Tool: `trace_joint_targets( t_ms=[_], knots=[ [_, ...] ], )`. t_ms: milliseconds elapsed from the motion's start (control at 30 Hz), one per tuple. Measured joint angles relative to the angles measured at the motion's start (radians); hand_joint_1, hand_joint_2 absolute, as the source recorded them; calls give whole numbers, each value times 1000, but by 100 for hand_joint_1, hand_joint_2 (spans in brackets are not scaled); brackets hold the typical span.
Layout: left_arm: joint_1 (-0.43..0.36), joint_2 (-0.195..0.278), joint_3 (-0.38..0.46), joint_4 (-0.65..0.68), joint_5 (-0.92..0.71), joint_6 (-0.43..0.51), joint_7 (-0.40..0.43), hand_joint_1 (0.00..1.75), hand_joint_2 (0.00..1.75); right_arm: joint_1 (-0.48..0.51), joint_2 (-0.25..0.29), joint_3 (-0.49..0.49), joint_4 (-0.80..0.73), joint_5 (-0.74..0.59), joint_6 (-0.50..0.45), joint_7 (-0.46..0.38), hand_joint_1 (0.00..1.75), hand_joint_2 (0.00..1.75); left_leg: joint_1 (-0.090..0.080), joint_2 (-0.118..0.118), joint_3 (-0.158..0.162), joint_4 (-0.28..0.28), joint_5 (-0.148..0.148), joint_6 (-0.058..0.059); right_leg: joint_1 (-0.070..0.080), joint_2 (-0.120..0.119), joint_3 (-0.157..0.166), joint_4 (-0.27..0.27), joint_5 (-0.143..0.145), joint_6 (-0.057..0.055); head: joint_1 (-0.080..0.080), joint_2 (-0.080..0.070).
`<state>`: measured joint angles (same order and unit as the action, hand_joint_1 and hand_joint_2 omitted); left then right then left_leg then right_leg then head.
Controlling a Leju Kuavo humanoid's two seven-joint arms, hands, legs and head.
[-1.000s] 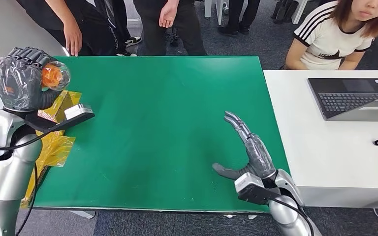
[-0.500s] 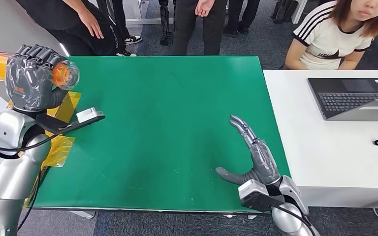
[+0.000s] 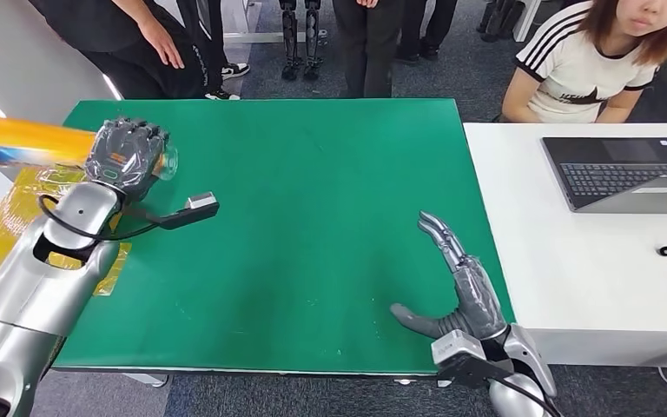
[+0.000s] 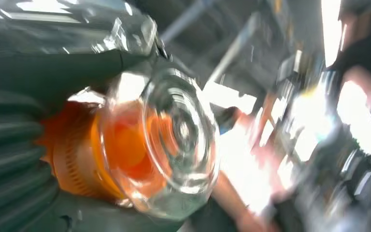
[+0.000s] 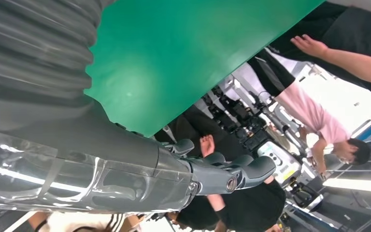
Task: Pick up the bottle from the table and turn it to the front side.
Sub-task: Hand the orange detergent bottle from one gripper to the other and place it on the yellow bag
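An orange bottle [image 3: 26,142] lies sideways in the air above the left edge of the green table [image 3: 313,174], gripped near its neck by my left hand [image 3: 124,156]. In the left wrist view its clear cap end [image 4: 174,140] faces the camera with the orange body [image 4: 101,154] behind it, wrapped by my hand [image 4: 24,145]. My right hand [image 3: 456,282] hovers over the table's front right corner, fingers spread with nothing in it. The right wrist view shows its fingers [image 5: 236,171] extended past the green table [image 5: 183,53].
Yellow wrapping [image 3: 17,217] lies at the table's left edge. A white desk [image 3: 591,261] with a laptop [image 3: 625,174] adjoins on the right, a seated person [image 3: 608,61] behind it. Other people [image 3: 156,43] stand along the far edge.
My left hand has swung the bottle down and to the right, its body now pointing left past the table edge. My right hand has drifted slightly right and toward me.
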<state>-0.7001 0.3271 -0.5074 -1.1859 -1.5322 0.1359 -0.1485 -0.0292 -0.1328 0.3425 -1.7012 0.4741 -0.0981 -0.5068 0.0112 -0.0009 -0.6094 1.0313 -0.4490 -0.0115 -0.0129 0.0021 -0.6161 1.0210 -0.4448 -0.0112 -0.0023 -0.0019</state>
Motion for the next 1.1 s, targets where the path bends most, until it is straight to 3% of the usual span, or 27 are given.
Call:
trace_joint_targets(
  t_ms=[133, 533, 700, 933, 1100],
  knots=[
    [6, -3, -37, 87, -30, -75, 93, 175, 175, 13, 0, -11, -11, 10, 14, 6, 0, 175, 0, 0, 0, 0, 0, 0, 0, 0, 0, 0, 0, 0, 0, 0],
    [39, 1, -61, 218, -29, -220, 208, 175, 175, 28, 7, -17, -9, 27, 21, 2, 0, 175, 0, 0, -1, 0, 0, 0, 0, 0, 0, 0, 0, 0, 0, 0],
    [62, 2, -58, 247, -16, -240, 180, 175, 175, 29, 15, -23, -2, 29, 26, -5, 0, 175, 0, 0, -1, 0, 0, 0, 0, 0, 0, 0, 0, 0, 0, 0],
    [67, 5, -45, 290, 170, -310, -56, 175, 175, 8, 18, -31, 14, 20, 45, -14, 0, 175, 0, 0, -1, 0, 0, 0, 0, 0, 0, 0, 0, 0, 0, 0],
    [66, 9, -45, 309, 210, -329, -92, 175, 175, -3, 18, -33, 17, 14, 48, -14, 0, 175, 0, 0, -1, 0, 0, 0, 0, 0, 0, 0, 0, 0, 0, 0]
  ],
)
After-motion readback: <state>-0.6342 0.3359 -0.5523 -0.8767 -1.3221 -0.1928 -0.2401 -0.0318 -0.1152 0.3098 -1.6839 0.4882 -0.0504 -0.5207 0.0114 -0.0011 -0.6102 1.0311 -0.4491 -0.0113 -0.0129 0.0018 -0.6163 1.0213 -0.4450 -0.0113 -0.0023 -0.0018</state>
